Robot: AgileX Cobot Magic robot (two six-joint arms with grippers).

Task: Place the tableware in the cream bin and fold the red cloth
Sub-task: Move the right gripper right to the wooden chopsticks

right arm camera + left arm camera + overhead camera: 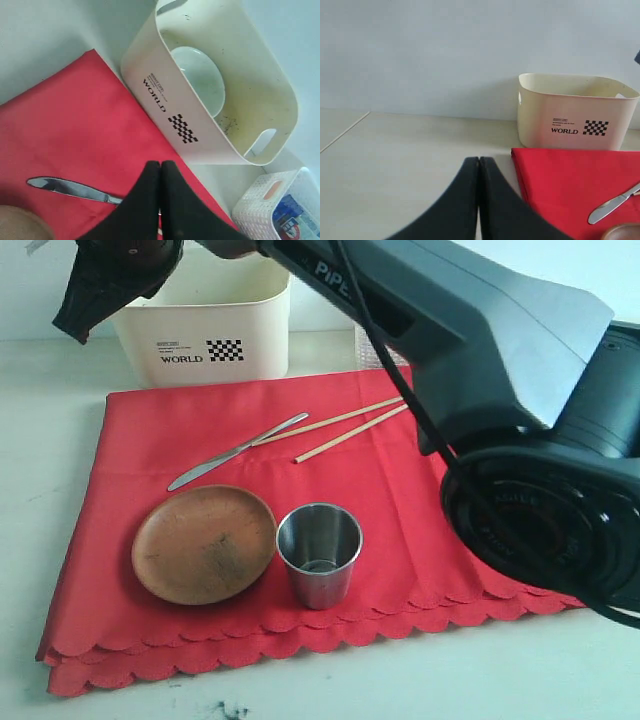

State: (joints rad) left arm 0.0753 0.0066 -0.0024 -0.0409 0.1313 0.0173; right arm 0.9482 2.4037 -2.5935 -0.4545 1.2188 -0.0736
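Observation:
The red cloth (400, 530) lies spread on the table. On it rest a round wooden plate (205, 543), a steel cup (319, 553), a silver knife (235, 452) and two chopsticks (345, 425). The cream bin (210, 335) stands just behind the cloth's far left corner, and a white bowl (197, 80) sits inside it. My right gripper (160, 163) is shut and empty, hanging high over the cloth's edge by the bin, above the knife (70, 189). My left gripper (478, 159) is also shut and empty, over bare table left of the cloth (580, 190).
A white lattice basket (272, 205) holding a blue-white carton (287, 217) stands to the right of the cream bin. The right arm's dark body (520, 390) fills the right side of the exterior view and hides the cloth's far right corner.

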